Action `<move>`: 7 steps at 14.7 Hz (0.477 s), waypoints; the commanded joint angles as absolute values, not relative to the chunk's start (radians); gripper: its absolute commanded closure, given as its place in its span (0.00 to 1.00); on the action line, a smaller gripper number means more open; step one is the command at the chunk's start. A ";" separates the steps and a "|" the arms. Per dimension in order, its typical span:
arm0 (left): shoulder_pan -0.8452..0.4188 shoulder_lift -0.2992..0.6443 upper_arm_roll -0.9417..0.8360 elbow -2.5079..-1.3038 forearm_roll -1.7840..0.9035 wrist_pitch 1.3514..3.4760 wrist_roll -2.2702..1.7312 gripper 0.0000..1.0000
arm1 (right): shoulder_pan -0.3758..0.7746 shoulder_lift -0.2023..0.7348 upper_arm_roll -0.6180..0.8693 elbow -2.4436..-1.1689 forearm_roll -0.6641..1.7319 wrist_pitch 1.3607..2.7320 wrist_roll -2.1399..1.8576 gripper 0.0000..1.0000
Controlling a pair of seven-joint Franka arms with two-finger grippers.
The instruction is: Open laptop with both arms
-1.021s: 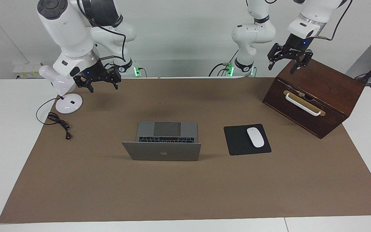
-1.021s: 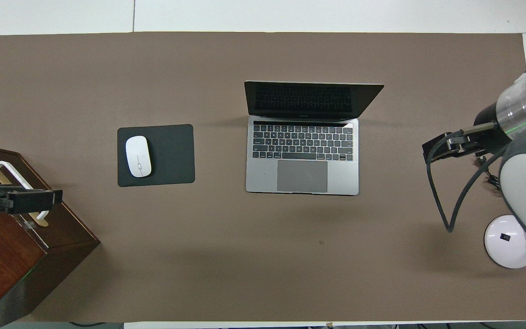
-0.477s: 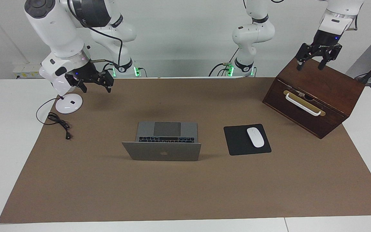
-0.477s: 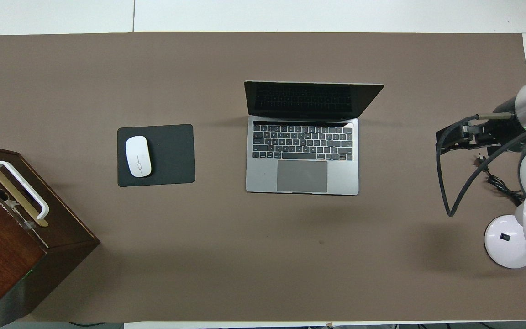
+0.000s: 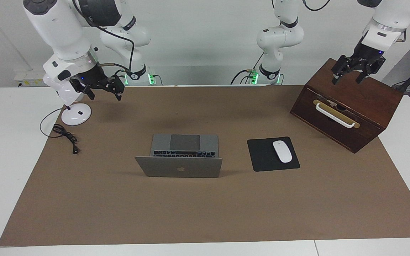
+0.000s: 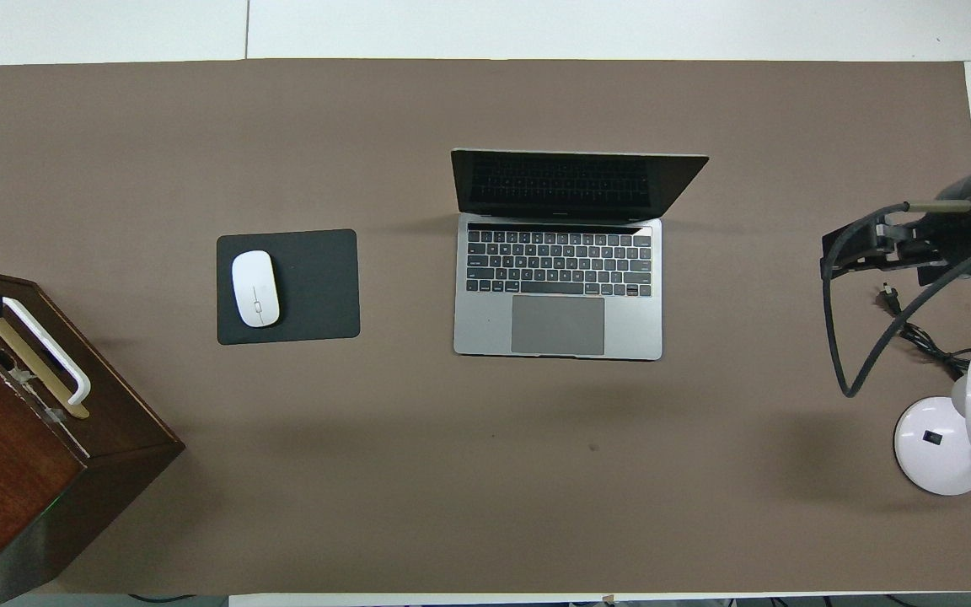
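The laptop (image 5: 179,156) sits open in the middle of the brown mat (image 5: 205,213), its lid raised with the dark screen facing the robots and the keyboard and trackpad exposed. Neither of the 2 arms touches it.

The right gripper (image 5: 100,88) hangs in the air over the mat's corner at the right arm's end of the table, just beside the white desk lamp (image 5: 71,106), with its fingers spread apart and nothing between them. A black cable (image 5: 64,135) lies loose near the lamp's round base.

The left gripper (image 5: 358,69) hangs over the top of the dark wooden box (image 5: 347,106) (the one with a white handle on its front) at the left arm's end; its fingers are also apart and empty.

Between the laptop and the box, a white mouse (image 5: 282,151) rests on a black mouse pad (image 5: 262,156), well apart from both grippers.
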State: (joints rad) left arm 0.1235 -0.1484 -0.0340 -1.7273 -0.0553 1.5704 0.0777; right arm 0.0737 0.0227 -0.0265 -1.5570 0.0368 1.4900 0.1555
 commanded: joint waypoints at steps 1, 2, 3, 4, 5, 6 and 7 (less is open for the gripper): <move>0.126 -0.133 -0.044 -1.712 -0.015 1.499 0.061 0.00 | 0.032 0.038 -0.011 -1.536 0.069 1.471 0.169 0.00; 0.126 -0.133 -0.044 -1.709 -0.015 1.480 0.061 0.00 | 0.026 0.038 -0.002 -1.536 0.069 1.473 0.170 0.00; 0.126 -0.132 -0.043 -1.700 -0.015 1.471 0.061 0.00 | 0.009 0.038 0.008 -1.542 0.071 1.474 0.169 0.00; 0.123 -0.126 -0.043 -1.678 -0.012 1.462 0.061 0.00 | 0.008 0.038 0.017 -1.540 0.071 1.471 0.169 0.00; 0.124 -0.103 -0.043 -1.651 -0.011 1.459 0.061 0.00 | 0.008 0.037 0.020 -1.540 0.071 1.470 0.169 0.00; 0.127 -0.095 -0.044 -1.620 -0.011 1.457 0.061 0.00 | 0.006 0.037 0.020 -1.542 0.071 1.470 0.167 0.00; 0.123 -0.077 -0.046 -1.597 -0.012 1.456 0.061 0.00 | 0.006 0.035 0.018 -1.542 0.072 1.470 0.169 0.00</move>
